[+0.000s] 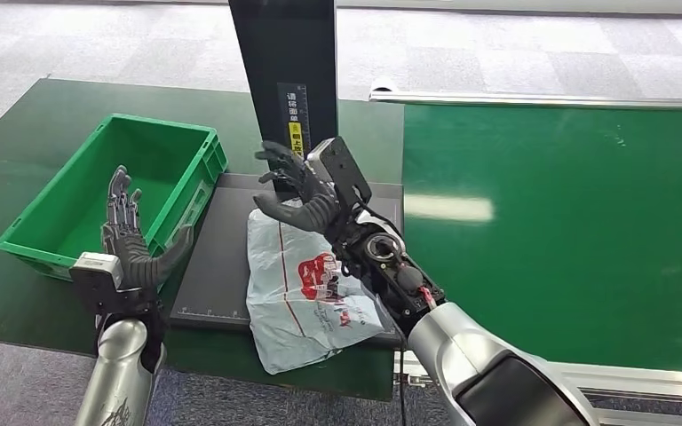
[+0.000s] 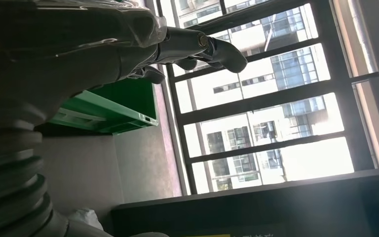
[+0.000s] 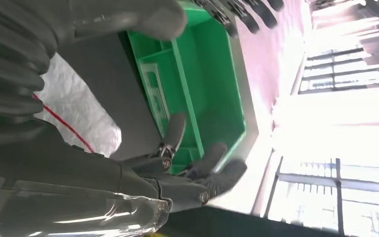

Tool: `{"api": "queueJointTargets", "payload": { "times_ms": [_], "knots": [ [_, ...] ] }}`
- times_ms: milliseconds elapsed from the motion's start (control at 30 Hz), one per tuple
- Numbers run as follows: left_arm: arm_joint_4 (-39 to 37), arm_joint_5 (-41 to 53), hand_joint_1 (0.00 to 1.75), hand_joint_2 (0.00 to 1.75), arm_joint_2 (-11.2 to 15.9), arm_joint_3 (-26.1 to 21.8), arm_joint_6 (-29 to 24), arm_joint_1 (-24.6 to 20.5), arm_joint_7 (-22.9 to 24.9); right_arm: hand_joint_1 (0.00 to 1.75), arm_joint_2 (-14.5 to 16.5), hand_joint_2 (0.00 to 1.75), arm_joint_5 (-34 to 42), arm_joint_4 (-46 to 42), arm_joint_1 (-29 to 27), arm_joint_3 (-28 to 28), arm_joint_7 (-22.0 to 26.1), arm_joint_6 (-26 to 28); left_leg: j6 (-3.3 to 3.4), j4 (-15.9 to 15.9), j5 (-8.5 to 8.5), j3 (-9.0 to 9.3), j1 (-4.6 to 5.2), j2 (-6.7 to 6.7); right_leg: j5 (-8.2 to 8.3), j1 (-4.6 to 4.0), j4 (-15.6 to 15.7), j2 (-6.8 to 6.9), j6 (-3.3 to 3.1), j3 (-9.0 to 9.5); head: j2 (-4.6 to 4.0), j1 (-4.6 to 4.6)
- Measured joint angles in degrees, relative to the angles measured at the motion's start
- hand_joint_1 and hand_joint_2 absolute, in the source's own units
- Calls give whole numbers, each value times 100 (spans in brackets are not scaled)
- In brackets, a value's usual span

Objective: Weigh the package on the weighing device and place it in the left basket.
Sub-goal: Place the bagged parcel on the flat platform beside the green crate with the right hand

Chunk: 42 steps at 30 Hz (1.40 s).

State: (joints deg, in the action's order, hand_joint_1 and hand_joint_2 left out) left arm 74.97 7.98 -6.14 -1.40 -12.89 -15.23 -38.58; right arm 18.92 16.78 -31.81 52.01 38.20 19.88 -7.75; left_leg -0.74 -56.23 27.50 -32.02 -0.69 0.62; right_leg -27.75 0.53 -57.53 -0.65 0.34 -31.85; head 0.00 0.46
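My right hand [image 1: 297, 191] hung open above the far end of the white plastic package [image 1: 306, 288], its dark fingers spread and holding nothing; whether the palm brushed the bag I could not tell. The package, printed in red, lay crumpled on the black platform of the weighing device [image 1: 218, 266], with its near end hanging past the platform's front edge. Behind the platform rose the device's black upright post [image 1: 286, 71], bearing a yellow-and-white label. My left hand [image 1: 133, 240] was open too, fingers pointing up and empty, raised just beside the near right corner of the green basket [image 1: 62, 253]. That basket stood on the dark green counter [image 1: 9, 169] directly left of the platform. To the right of the scale stretched a brighter green conveyor belt [image 1: 568, 231], and grey carpet tiles [image 1: 515, 49] lay beyond.
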Motion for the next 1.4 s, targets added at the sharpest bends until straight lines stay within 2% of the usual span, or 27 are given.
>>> {"api": "queueJointTargets", "payload": {
  "times_ms": [133, 333, 500, 633, 767, 867, 967, 1200, 1400],
  "knots": [
    [1, 136, 0, 175, 1, -25, 58, 9, -28, 0, -137, 175, -25, -409, -155, -421, 114, -207, 0, -1, 0, 0, 0, 1, 0, 0, 1, 1, 0, -1, 0, -1],
    [132, 313, 0, 175, 49, -24, 69, 115, -110, 0, -471, 175, -734, -1690, -703, -1206, 195, 306, 0, -1, 1, 0, 0, 2, 0, 0, 1, 1, 0, -1, -1, 0],
    [416, 640, 0, 175, 146, 100, 66, 206, -52, 0, -705, 175, -1070, -2521, -1280, -1729, 303, 364, 0, -1, 1, 0, 0, 3, 0, 0, 2, 2, 0, -1, 0, 0],
    [662, 1447, 0, 175, 283, 502, 286, 256, 309, 0, -870, 175, -1235, -2951, -1782, -2014, 391, 364, 0, -1, 1, 0, 0, 4, 0, 0, 3, 3, 0, 0, 0, 0],
    [610, 2811, 0, 175, 460, 1280, 217, 279, 724, 0, -1032, 175, -1345, -3186, -2298, -2220, 498, 348, 1, -1, 2, 0, 1, 3, 0, 1, 4, 3, 0, -1, 0, 0],
    [240, 3527, 0, 175, 537, 1813, -77, 223, 888, 0, -1118, 175, -1395, -3273, -2587, -2331, 550, 304, 1, -1, 2, 0, 1, 2, 0, 2, 5, 2, 0, -3, 0, 0],
    [-334, 3803, 0, 175, 562, 2233, -344, 63, 934, 0, -1166, 175, -1398, -3347, -2781, -2411, 586, 255, 1, -1, 2, 1, 1, 3, 0, 2, 4, 2, 0, -3, 0, -1],
    [-1439, 4328, 0, 175, 585, 2913, -559, -332, 1103, 0, -1227, 175, -1392, -3506, -3067, -2494, 587, 191, 0, -1, 2, 1, 0, 1, 0, 1, 4, -1, 0, -4, 0, -2],
    [-2871, 4750, 0, 175, 266, 3401, -799, -954, 1234, 0, -1235, 175, -1382, -3700, -3256, -2496, 595, 176, 1, -1, 1, 2, 4, 8, 0, 5, 4, 8, 0, 7, -1, -1]
  ]
}}
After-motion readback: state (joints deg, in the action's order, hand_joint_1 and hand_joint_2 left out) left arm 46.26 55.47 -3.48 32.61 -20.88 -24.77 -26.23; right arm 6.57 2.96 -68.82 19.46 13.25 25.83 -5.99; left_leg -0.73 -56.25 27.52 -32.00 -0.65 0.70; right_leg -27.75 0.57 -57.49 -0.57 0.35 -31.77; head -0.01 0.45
